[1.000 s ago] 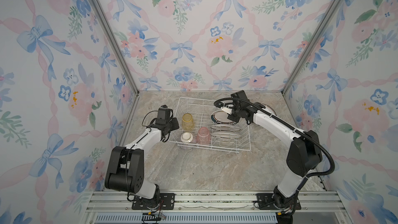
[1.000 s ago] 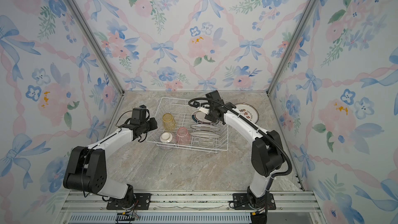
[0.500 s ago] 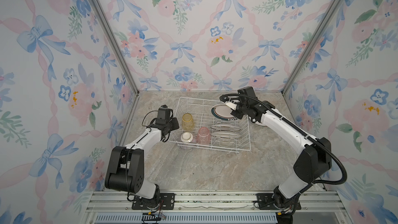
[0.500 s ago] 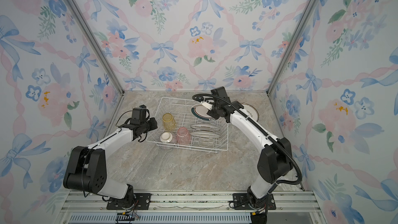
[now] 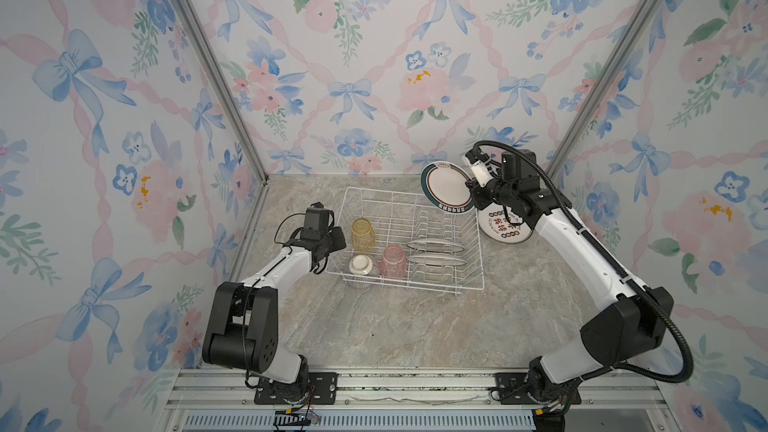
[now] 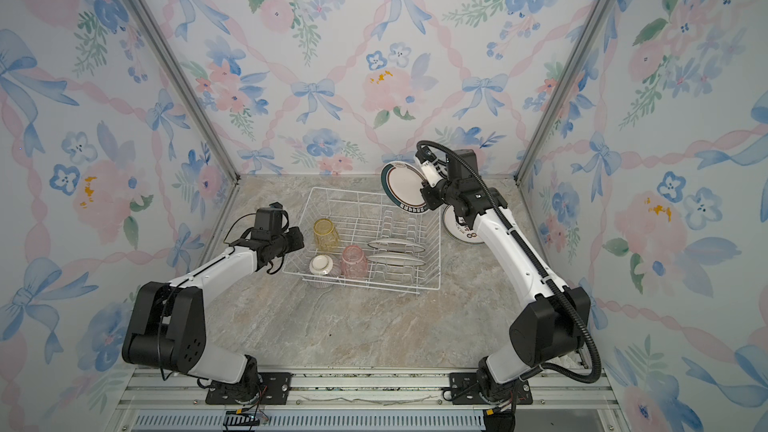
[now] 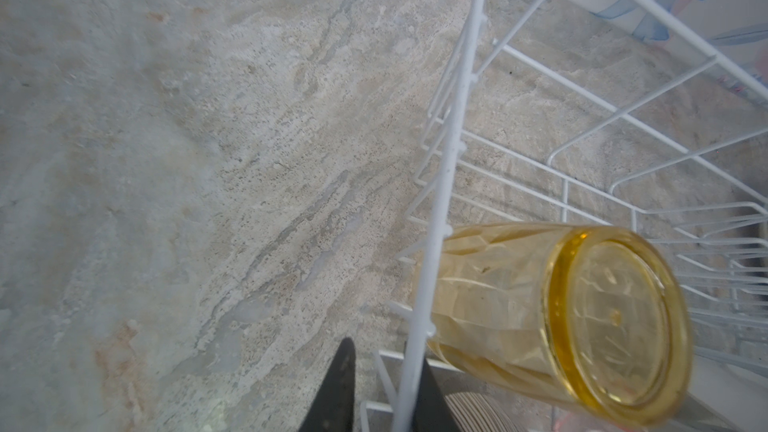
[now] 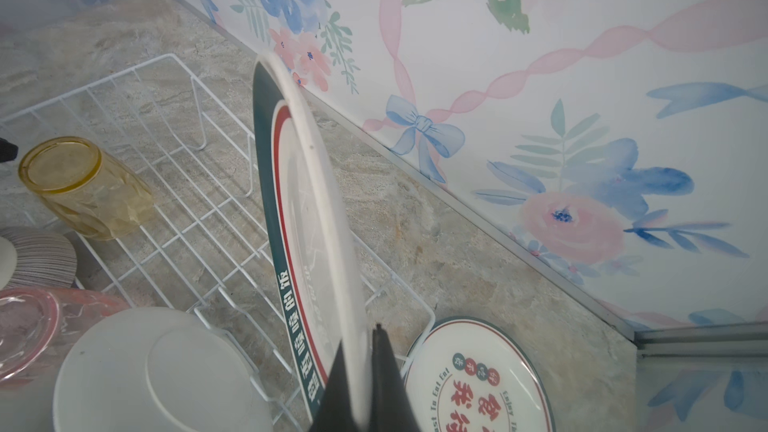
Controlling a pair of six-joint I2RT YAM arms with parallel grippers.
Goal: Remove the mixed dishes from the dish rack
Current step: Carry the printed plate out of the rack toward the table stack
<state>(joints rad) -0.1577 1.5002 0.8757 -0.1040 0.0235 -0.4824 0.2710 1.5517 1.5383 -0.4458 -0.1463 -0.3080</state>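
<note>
My right gripper (image 5: 471,187) (image 8: 365,351) is shut on the edge of a dark-rimmed plate (image 5: 446,189) (image 8: 307,201), held upright in the air over the dish rack's (image 5: 395,218) far right corner. A second plate (image 5: 505,226) (image 8: 478,376) lies flat on the table just right of the rack. Inside the rack, two plates (image 5: 434,246) stand in the slots, beside an upturned yellow tumbler (image 5: 362,233) (image 7: 561,317), a pink tumbler (image 5: 392,261) and a striped bowl (image 5: 360,270). My left gripper (image 5: 332,243) (image 7: 386,363) pinches the rack's left rim wire.
The back wall runs close behind the held plate, and the right wall's metal post (image 5: 552,168) stands near my right wrist. Marble table (image 5: 374,326) stretches in front of the rack to the rail at the front edge.
My right gripper has lifted the plate out of the rack's slots and carried it up and toward the back right. The left arm has stayed where it was.
</note>
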